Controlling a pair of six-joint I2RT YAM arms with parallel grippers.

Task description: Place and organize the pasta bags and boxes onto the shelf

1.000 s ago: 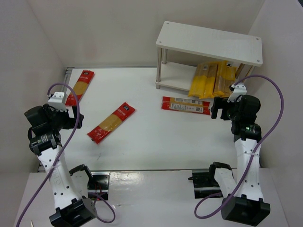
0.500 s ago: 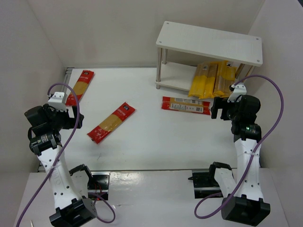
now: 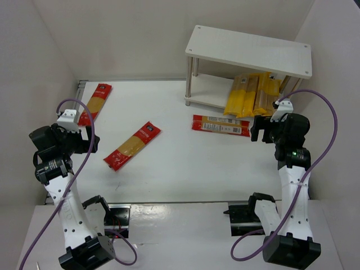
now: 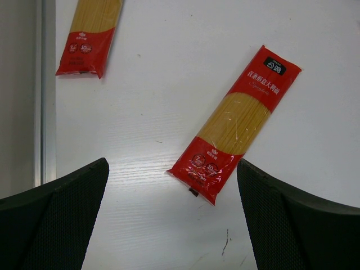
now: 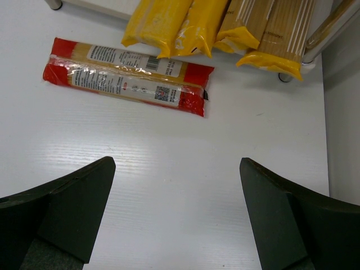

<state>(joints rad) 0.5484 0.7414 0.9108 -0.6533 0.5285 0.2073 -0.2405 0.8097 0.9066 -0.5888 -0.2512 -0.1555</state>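
left gripper (image 4: 171, 166) and right gripper (image 5: 177, 169) both wide open, empty. labelled red pack (image 5: 126, 76) lies on the table just ahead of the right one, beside the shelf (image 3: 247, 50). its long axis runs finger to finger, so i'd turn the wrist first.

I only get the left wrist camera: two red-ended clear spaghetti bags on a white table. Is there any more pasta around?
Observer: Yes, a third red labelled spaghetti pack lies flat before a small white two-tier shelf.
Operator: Anything on that shelf?
Observer: Several yellow spaghetti packs rest on its lower tier, ends poking out the front.
Operator: And the other arm?
Observer: The right gripper hovers open near the third pack, holding nothing.
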